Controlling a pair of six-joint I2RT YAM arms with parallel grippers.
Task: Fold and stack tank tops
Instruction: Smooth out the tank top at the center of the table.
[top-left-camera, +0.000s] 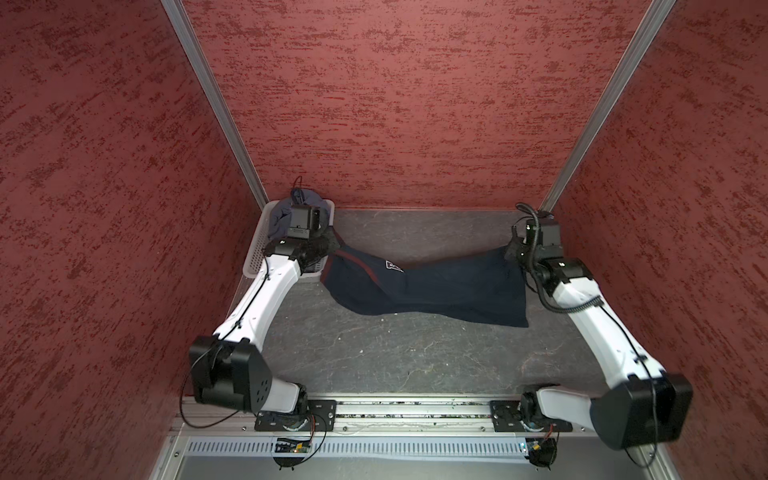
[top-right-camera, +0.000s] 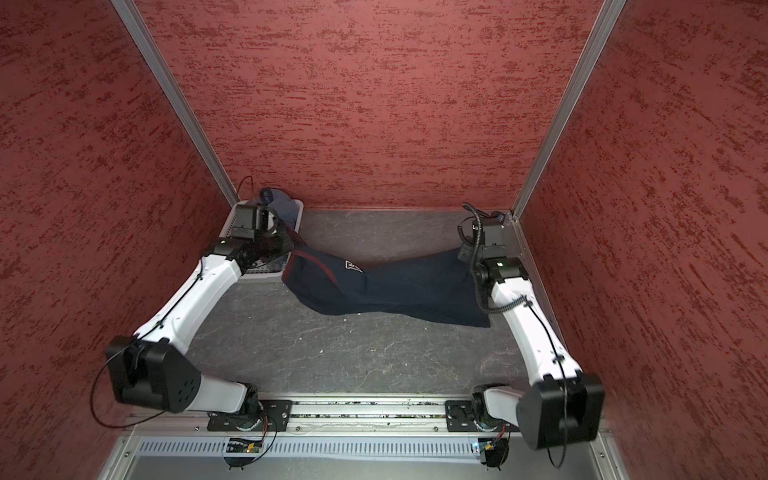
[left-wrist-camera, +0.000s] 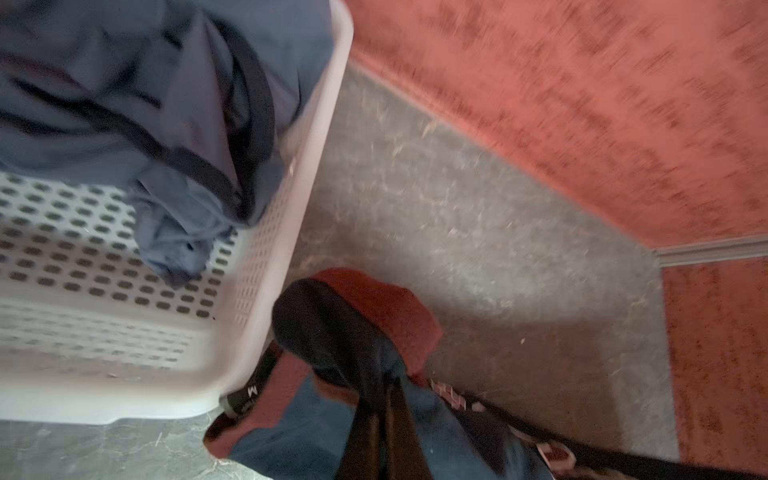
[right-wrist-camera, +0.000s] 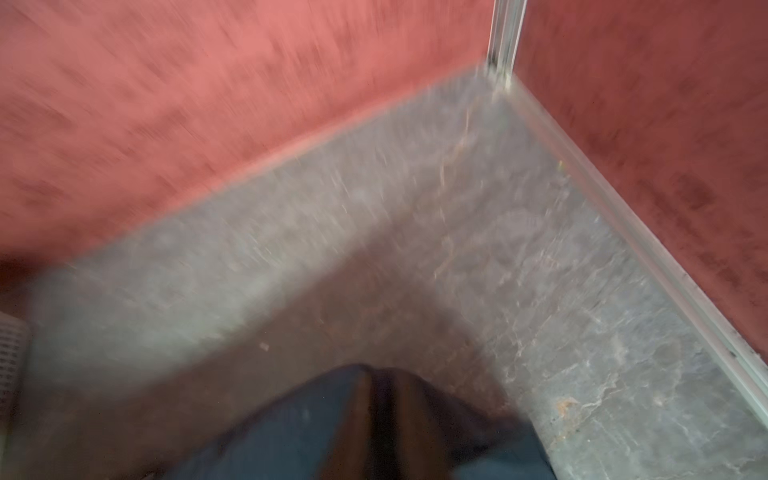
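Observation:
The dark navy tank top (top-left-camera: 424, 286) (top-right-camera: 386, 286) with maroon trim and a white print hangs stretched between both grippers, its lower edge sagging to the grey table. My left gripper (top-left-camera: 328, 239) (left-wrist-camera: 384, 390) is shut on its maroon-trimmed strap end beside the basket. At the far right my right gripper (top-left-camera: 510, 249) (right-wrist-camera: 384, 374) pinches the hem corner, with navy cloth (right-wrist-camera: 291, 428) bunched round its fingers. The slate blue-grey tank top (top-left-camera: 282, 208) (left-wrist-camera: 104, 104) lies crumpled in the basket.
The white perforated basket (top-left-camera: 255, 245) (left-wrist-camera: 324, 137) stands in the far left corner, beneath the left arm's wrist. Red textured walls (top-left-camera: 415, 104) close the table on three sides. A metal rail (top-left-camera: 415, 409) with both arm bases runs along the near edge.

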